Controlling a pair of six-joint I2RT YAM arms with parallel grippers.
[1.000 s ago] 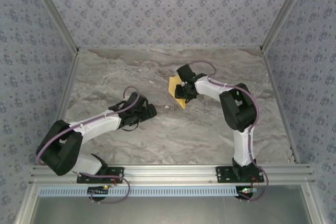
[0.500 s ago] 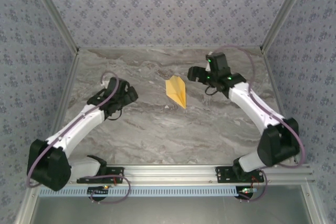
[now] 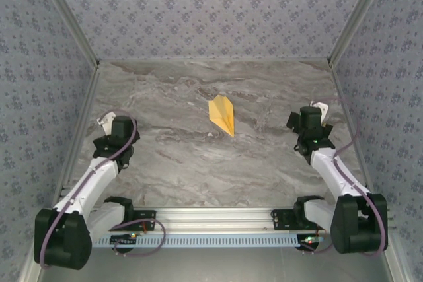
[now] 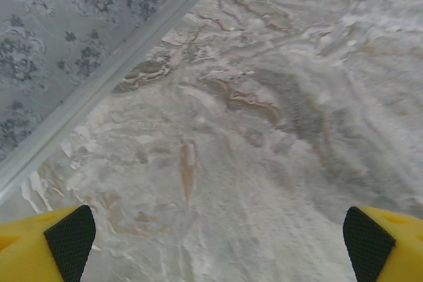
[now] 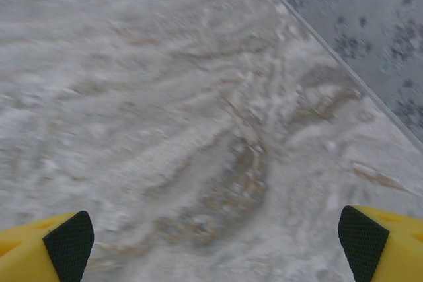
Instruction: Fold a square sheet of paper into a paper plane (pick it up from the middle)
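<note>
Status: left claw [image 3: 115, 135] at 9 o'clock on the counter [image 3: 172, 163], spread wide, empty. Folded paper plane [image 3: 222, 115] lies near centre, nose toward 5 o'clock. At 3 o'clock, right claw [image 3: 309, 127], wide, empty. Folding looks done; park arms without crossing centre.

Left fingers [image 4: 69, 241], right fingers [image 5: 69, 244] wide apart, empty.

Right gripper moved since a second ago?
Yes. The right gripper has left the plane and swung to the right. It now sits close to the right rail, with its jaws open.
</note>
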